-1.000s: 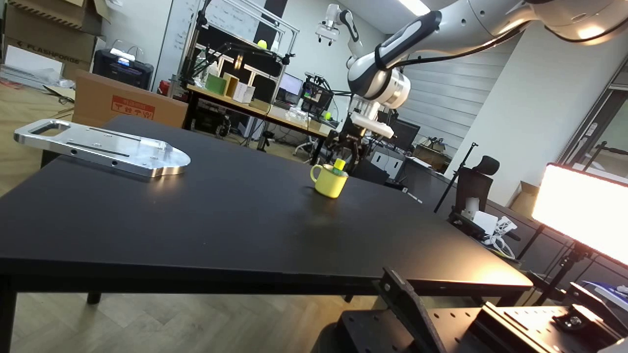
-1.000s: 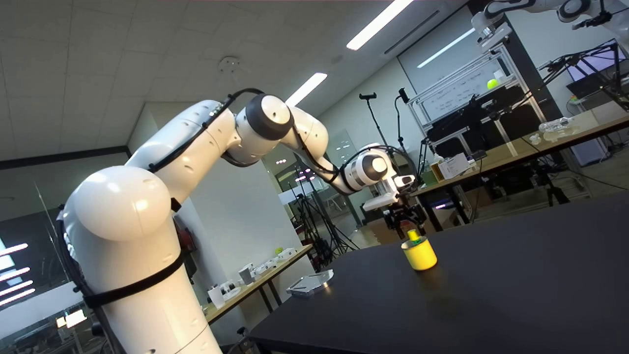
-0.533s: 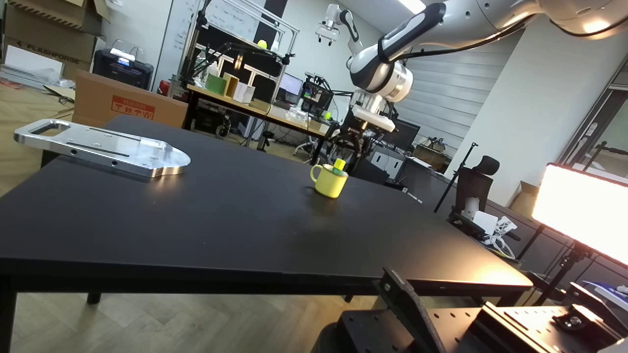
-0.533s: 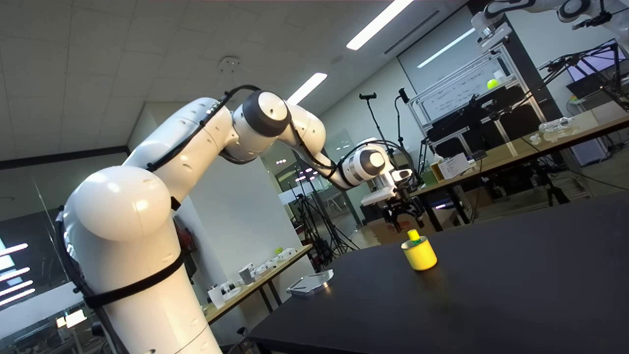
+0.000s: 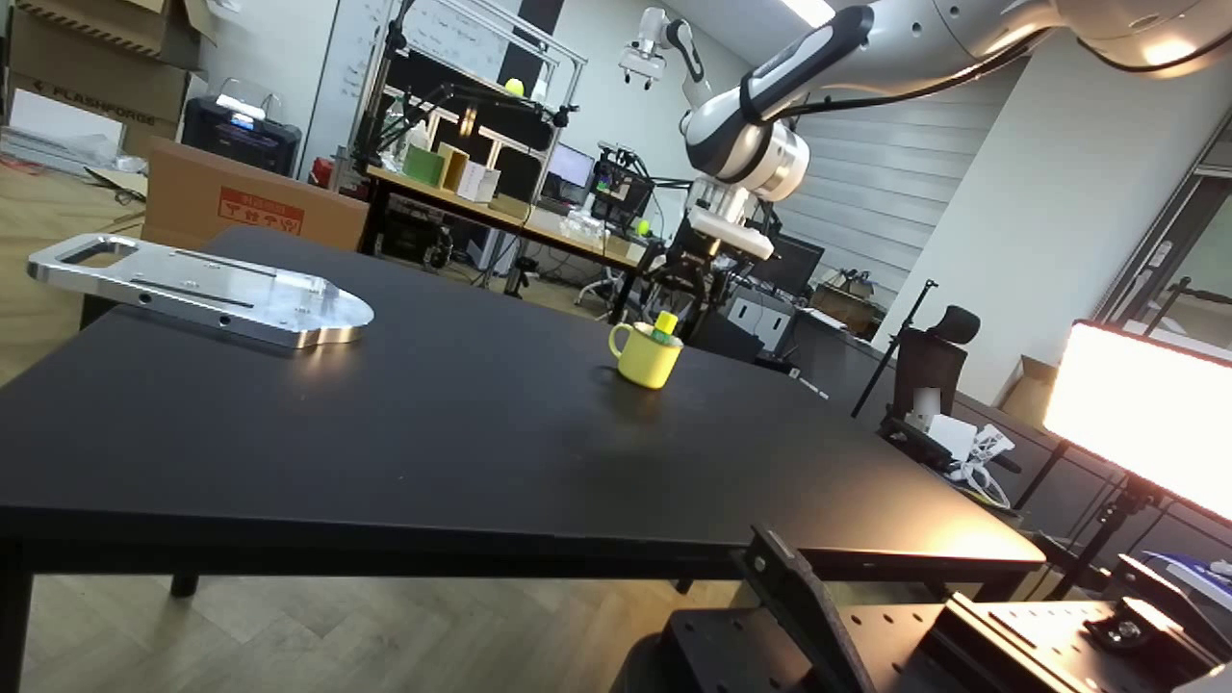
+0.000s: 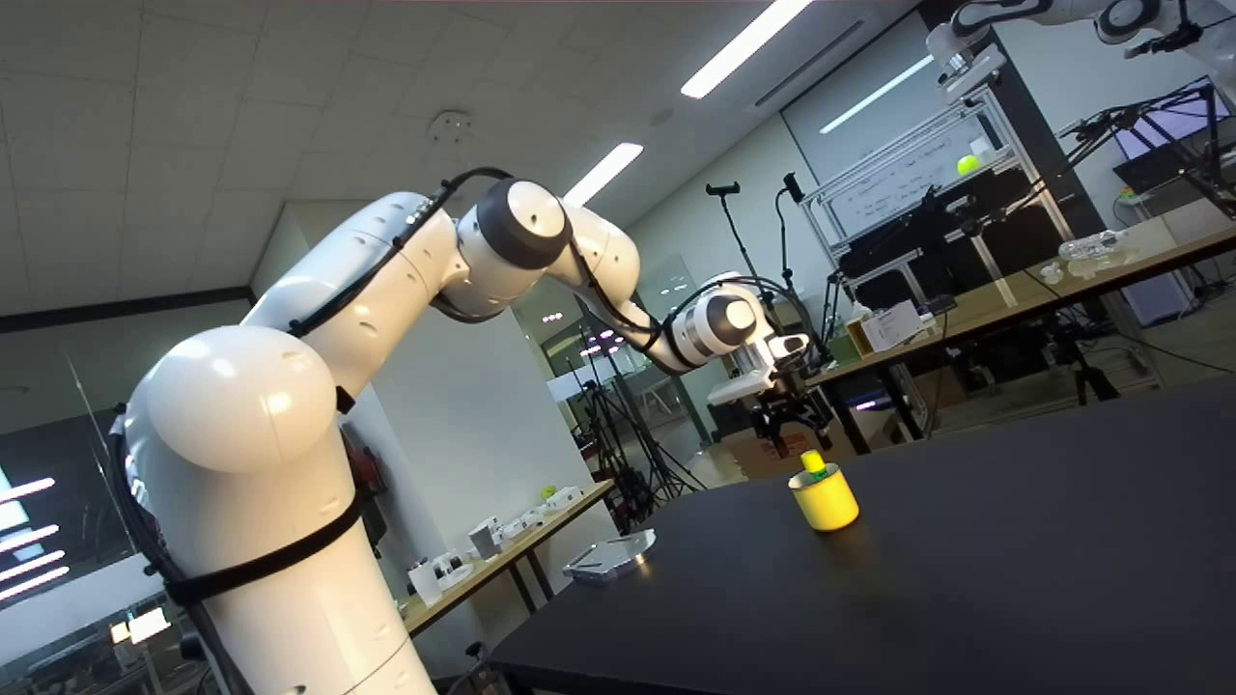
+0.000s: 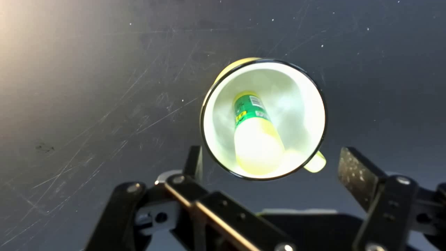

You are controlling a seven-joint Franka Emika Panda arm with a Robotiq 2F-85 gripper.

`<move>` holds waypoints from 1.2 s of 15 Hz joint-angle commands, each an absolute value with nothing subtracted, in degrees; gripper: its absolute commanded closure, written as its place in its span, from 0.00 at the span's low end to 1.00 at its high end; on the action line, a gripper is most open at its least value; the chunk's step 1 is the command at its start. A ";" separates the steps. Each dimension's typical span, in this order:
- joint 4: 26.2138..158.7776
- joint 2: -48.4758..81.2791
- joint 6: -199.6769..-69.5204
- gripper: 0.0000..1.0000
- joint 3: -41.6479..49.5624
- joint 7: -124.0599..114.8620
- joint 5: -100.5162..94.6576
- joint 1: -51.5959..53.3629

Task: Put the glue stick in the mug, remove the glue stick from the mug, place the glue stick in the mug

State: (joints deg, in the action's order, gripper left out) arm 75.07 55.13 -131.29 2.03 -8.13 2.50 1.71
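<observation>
The yellow mug (image 5: 647,360) stands upright on the black table in both exterior views (image 6: 828,504). The glue stick (image 5: 665,323) is inside the mug, its yellow-green end sticking above the rim, also seen in an exterior view (image 6: 813,463). In the wrist view the glue stick (image 7: 258,139) leans against the inner wall of the mug (image 7: 312,115), its green label toward the top of the picture. My gripper (image 7: 270,153) is open and empty, its fingers wide apart. In both exterior views the gripper (image 6: 794,430) hovers above the mug, apart from the glue stick (image 5: 688,294).
A silver metal plate with a handle slot (image 5: 207,289) lies on the black table (image 5: 433,433), toward one end, away from the mug. The mug's handle (image 7: 315,162) points toward one finger in the wrist view. A bright light panel (image 5: 1145,414) stands beyond the table.
My gripper has risen a little, away from the glue stick and mug, then stayed nearly still over the last half second. The mug and glue stick have not moved.
</observation>
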 commanded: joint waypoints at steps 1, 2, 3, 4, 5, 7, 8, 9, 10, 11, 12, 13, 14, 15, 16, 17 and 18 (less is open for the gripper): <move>74.89 55.15 -130.12 0.25 2.19 -10.61 2.99 1.77; 74.96 55.18 -130.29 0.26 2.26 -10.58 2.82 1.87; 75.01 55.16 -130.44 0.32 2.18 -10.63 2.89 1.85; 75.08 55.07 -130.54 0.40 2.11 -10.65 2.95 1.84; 75.10 55.01 -130.51 0.47 2.12 -10.69 2.93 1.86; 75.28 54.82 -130.51 0.61 2.19 -10.85 2.86 1.95; 75.37 54.72 -130.46 0.67 2.17 -10.88 2.90 1.94; 75.50 54.59 -130.35 0.75 2.13 -10.88 2.96 1.89; 75.63 54.49 -129.99 0.81 2.10 -10.85 2.99 1.84; 75.74 54.41 -130.02 0.88 2.14 -10.93 2.96 1.89; 76.08 53.94 -129.81 0.92 1.97 -10.77 3.04 1.90; 76.45 53.48 -129.77 0.92 1.94 -10.68 2.95 2.04; 77.17 52.52 -129.43 0.92 1.84 -10.49 2.76 2.34; 77.85 51.67 -129.34 0.92 1.72 -10.20 2.59 2.59; 79.24 50.18 -129.56 0.92 1.57 -9.83 2.33 3.02; 80.45 48.84 -129.95 0.92 1.48 -9.59 2.06 3.49; 81.87 47.29 -130.26 0.92 1.38 -9.44 1.83 3.98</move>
State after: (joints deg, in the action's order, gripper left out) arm 76.01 53.51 -130.57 1.70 -8.93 2.43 2.75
